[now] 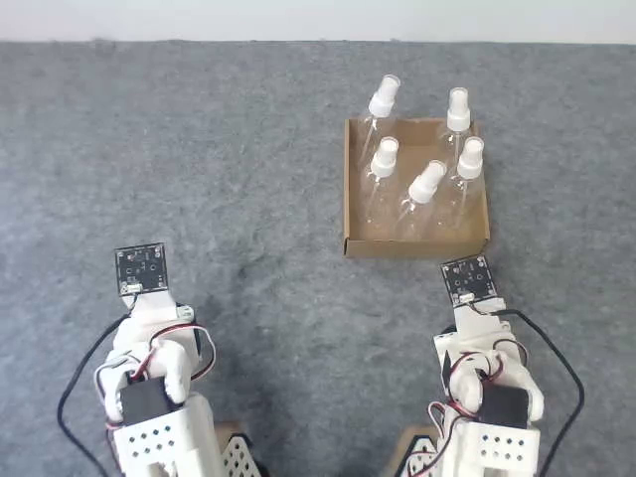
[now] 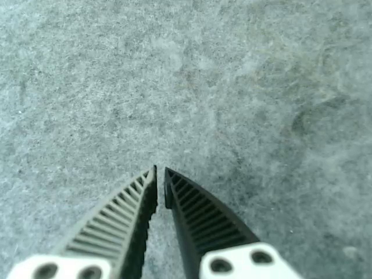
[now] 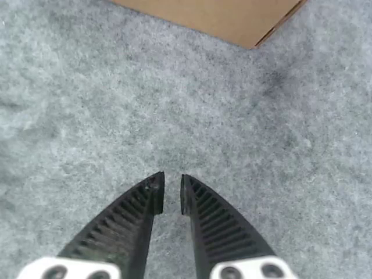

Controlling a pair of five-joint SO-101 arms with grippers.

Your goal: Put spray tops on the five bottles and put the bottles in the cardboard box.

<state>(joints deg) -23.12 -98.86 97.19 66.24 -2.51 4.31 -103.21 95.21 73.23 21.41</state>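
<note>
Several clear bottles stand upright inside the cardboard box at the back right, each with a white spray top, such as one at the box's far left, one far right and one in the middle. Both arms are drawn back at the near edge. My left gripper is shut over bare grey felt, holding nothing. My right gripper is shut just in front of the box's near wall, also holding nothing.
Grey felt covers the whole table. The left arm sits near the front left and the right arm near the front right, just below the box. Black cables loop beside each arm base.
</note>
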